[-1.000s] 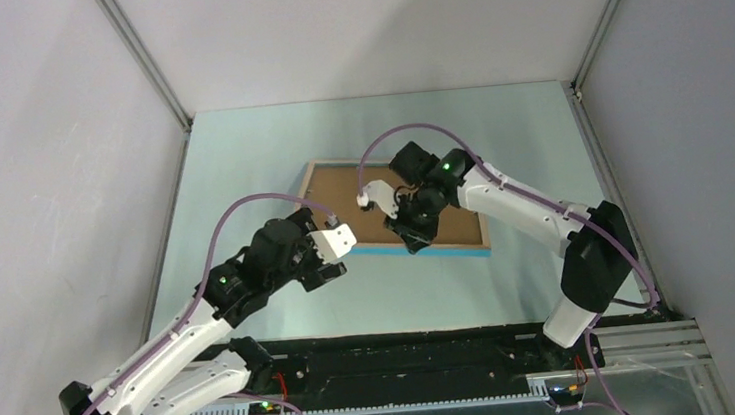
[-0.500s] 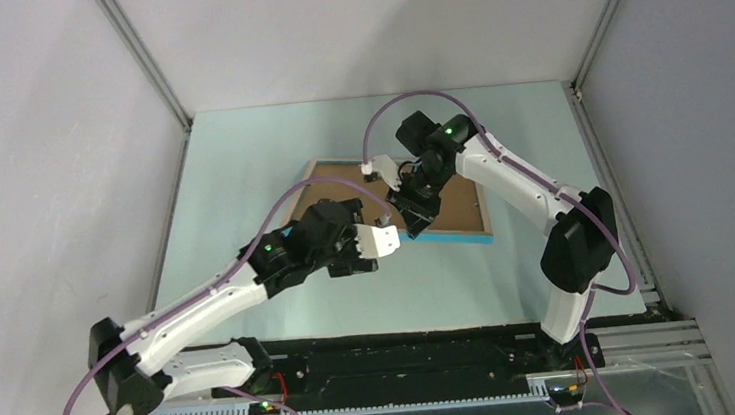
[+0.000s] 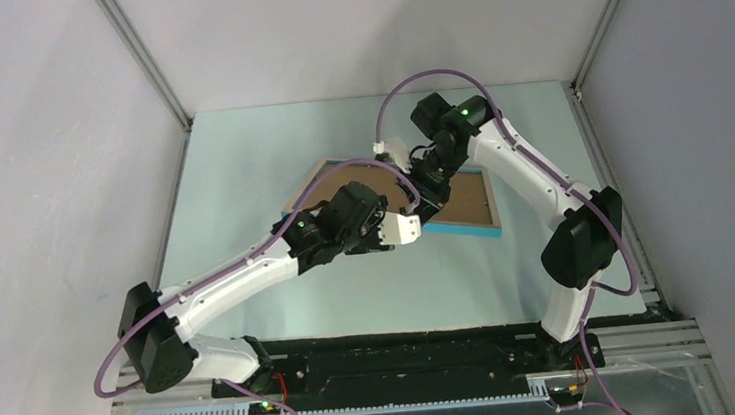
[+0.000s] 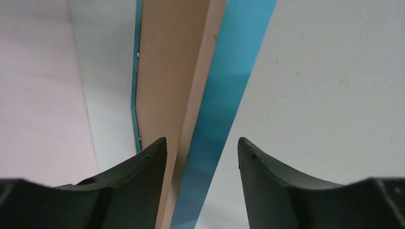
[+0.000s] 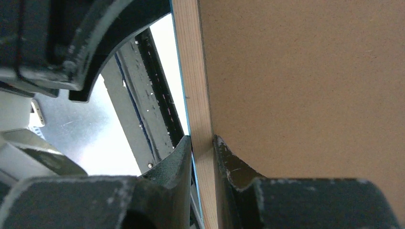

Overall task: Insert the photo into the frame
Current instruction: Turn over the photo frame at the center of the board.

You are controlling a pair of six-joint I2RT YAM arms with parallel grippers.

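Note:
The frame (image 3: 462, 227) lies near the table's middle, back upward, its blue front showing along the near edge. Its light wood rail (image 5: 193, 71) is pinched between the fingers of my right gripper (image 5: 203, 143), which is shut on it beside the brown backing board (image 5: 310, 86). From above, the right gripper (image 3: 416, 191) sits at the frame's near edge. My left gripper (image 3: 413, 227) is at the frame's near-left corner. Its jaws stand open around the frame's wood-and-blue edge (image 4: 224, 95), with a gap on the right side; left gripper (image 4: 202, 148). The photo is out of view.
The pale table surface (image 3: 240, 168) stretches left of and behind the frame. Grey enclosure walls (image 3: 57, 144) stand close on both sides. The black base rail (image 3: 407, 360) runs along the near edge, and purple cables (image 3: 413, 81) loop above the arms.
My left arm has reached right to the frame's near-left corner and its jaws have narrowed. My right arm has drawn the frame slightly back and right.

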